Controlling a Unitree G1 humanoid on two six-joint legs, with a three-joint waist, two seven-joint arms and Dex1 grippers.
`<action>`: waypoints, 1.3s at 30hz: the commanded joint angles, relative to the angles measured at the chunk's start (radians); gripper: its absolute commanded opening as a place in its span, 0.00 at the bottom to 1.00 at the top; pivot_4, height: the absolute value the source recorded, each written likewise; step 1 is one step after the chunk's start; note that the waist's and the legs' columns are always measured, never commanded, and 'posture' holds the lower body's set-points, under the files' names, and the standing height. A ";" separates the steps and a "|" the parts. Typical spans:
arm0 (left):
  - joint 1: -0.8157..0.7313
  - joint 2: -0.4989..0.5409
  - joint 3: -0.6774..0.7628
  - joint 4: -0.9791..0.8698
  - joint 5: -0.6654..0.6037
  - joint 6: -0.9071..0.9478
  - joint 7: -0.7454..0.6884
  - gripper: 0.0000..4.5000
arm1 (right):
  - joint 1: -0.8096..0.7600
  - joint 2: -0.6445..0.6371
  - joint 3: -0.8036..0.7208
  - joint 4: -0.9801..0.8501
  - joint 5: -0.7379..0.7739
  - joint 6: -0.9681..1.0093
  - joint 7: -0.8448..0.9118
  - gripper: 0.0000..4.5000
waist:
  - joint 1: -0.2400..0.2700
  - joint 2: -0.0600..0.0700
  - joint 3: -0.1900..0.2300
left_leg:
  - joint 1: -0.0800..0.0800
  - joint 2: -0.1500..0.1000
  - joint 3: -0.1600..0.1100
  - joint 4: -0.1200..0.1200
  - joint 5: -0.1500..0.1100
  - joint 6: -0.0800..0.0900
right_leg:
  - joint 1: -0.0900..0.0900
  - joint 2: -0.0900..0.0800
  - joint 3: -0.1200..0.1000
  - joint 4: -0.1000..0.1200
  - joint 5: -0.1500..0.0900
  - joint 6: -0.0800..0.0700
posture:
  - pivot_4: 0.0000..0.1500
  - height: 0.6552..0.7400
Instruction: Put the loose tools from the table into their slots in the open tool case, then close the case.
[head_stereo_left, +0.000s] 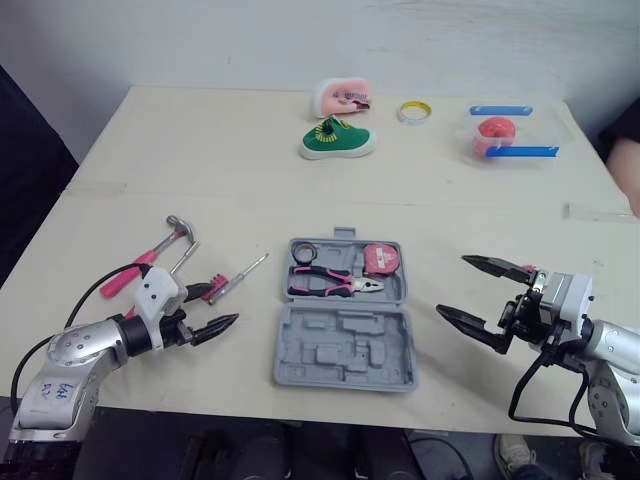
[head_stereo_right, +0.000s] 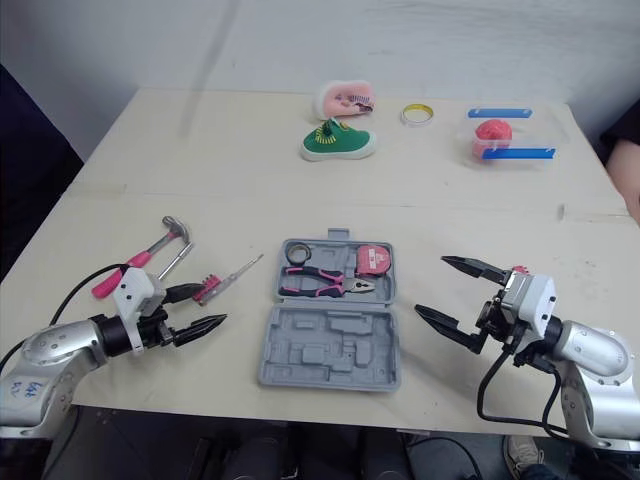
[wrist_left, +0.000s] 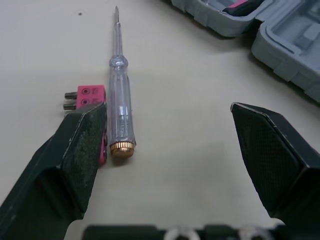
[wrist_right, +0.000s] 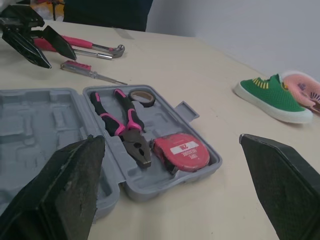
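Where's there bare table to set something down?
Bare: the broad band between the tool case and the green shoe, and the far-left corner beyond the hammer. Crowded: left of the case, where the screwdriver and pink bit holder lie together.

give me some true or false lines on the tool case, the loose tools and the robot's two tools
1. The tool case lies open. True.
2. The pliers lie outside the tool case. False: they sit inside it.
3. The hammer lies on the table, on the robot's left of the tool case. True.
4. The left tool is shut on the screwdriver. False: it is open, and the screwdriver lies on the table.
5. The right tool is open. True.
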 joint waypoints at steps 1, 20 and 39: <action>-0.027 -0.005 -0.014 -0.013 0.013 0.021 0.021 0.88 | 0.002 0.007 -0.003 -0.009 -0.006 -0.023 -0.004 1.00 | -0.001 0.000 0.000 | 0.000 0.000 0.000 0.000 0.000 0.000 | 0.000 0.000 0.000 0.000 0.000 0.000 | 1.00 1.00; -0.121 -0.038 -0.098 0.073 0.084 0.057 0.028 0.88 | 0.034 0.039 0.004 -0.023 -0.015 -0.040 -0.006 1.00 | 0.001 0.000 0.000 | 0.000 0.000 0.000 0.001 0.001 -0.001 | 0.001 0.000 0.000 0.001 0.000 0.000 | 1.00 1.00; -0.047 -0.023 -0.035 0.028 -0.002 0.144 -0.003 0.88 | 0.045 0.062 0.016 -0.014 -0.032 -0.062 -0.015 1.00 | -0.001 0.000 0.000 | 0.001 0.000 -0.001 0.001 0.001 -0.001 | 0.001 0.000 0.000 0.002 0.000 0.000 | 1.00 1.00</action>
